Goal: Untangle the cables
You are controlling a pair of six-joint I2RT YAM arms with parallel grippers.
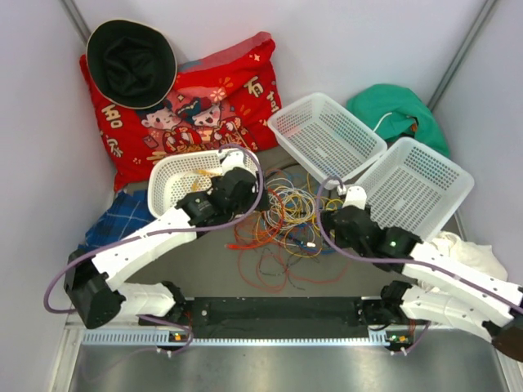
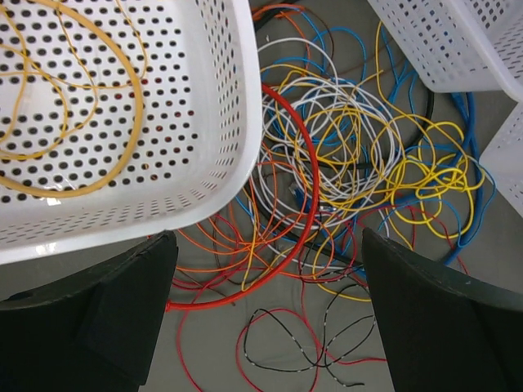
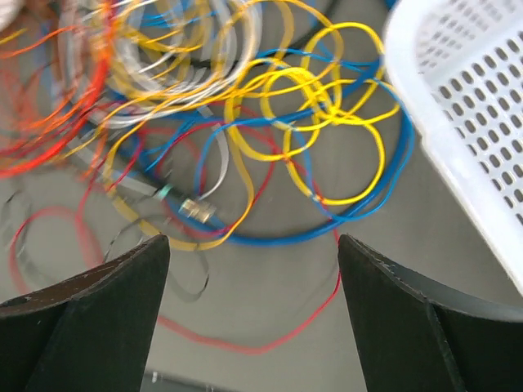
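The cables (image 1: 286, 220) lie as one tangled heap on the counter (image 1: 204, 261), at the centre of the top view, between the two arms. The heap mixes red, orange, yellow, blue and grey-white wires in overlapping loops.

**Left claw** (image 2: 265, 322)
- We find its fingers set wide, with nothing between them.
- It hangs over the left edge of the heap, just beside the left basket (image 2: 221, 122).
- In the left wrist view a thick red loop (image 2: 313, 188) curves from beside the basket wall down to the lower centre of the frame. Thin orange wires cross inside it.
- A yellow cable (image 2: 135, 98) lies coiled inside this basket, apart from the heap.

**Right claw** (image 3: 253, 318)
- We find its fingers also set wide, gripping nothing.
- It hangs over the right part of the heap.
- In the right wrist view yellow loops (image 3: 343, 200) lie over a blue loop (image 3: 294, 237). A thin red wire (image 3: 261, 349) runs across bare counter at the lower centre.
- The left side of this view is blurred.

**Surroundings**
- A middle basket (image 1: 327, 135) and a right basket (image 1: 421, 188) sit at the upper right of the top view, and their near corners meet.
- The upper right edge of the heap reaches these two baskets.
- A red pillow (image 1: 229, 90) lies at the upper left, with a black hat (image 1: 131, 61) over its corner.
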